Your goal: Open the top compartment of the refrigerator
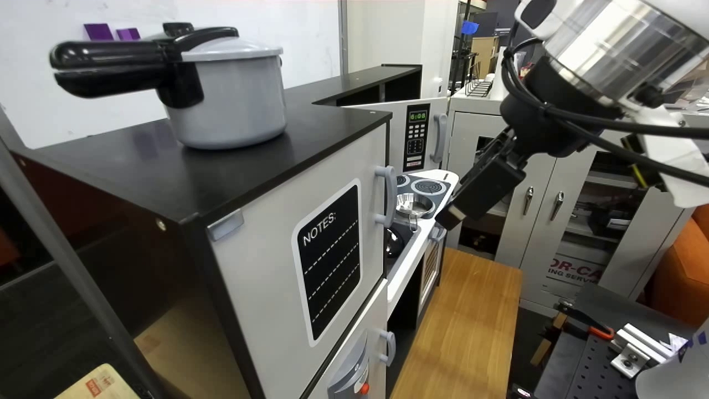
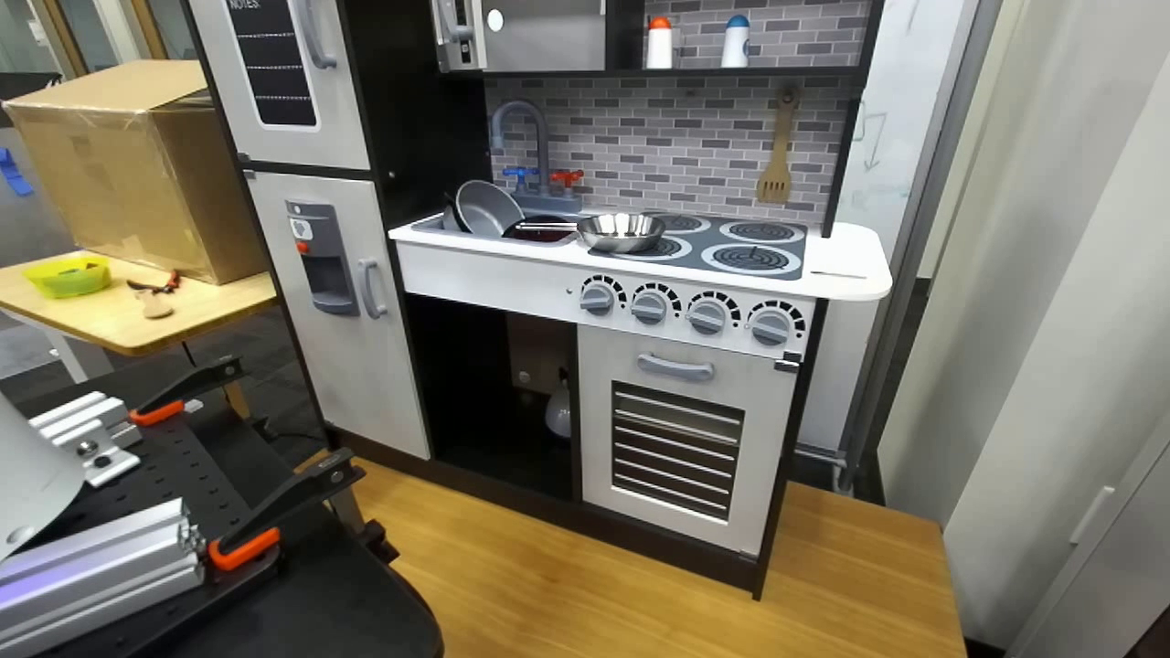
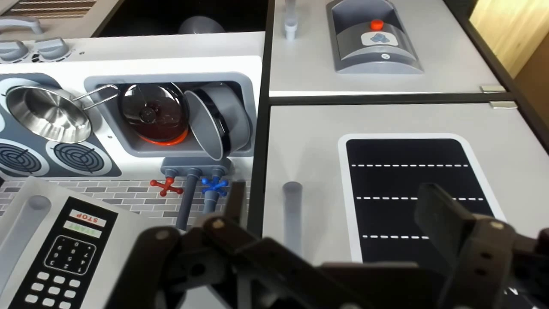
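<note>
Beyond the toy kitchen, which stands on a wooden tabletop, are a whiteboard and grey metal cabinets. Its black-sided refrigerator carries a grey lidded saucepan. The top compartment, its white door bearing a black NOTES panel, is closed above the lower door. The gripper has its fingers spread wide apart, away from the grey handle at the upper door's edge; in the wrist view that handle shows beyond the gap.
</note>
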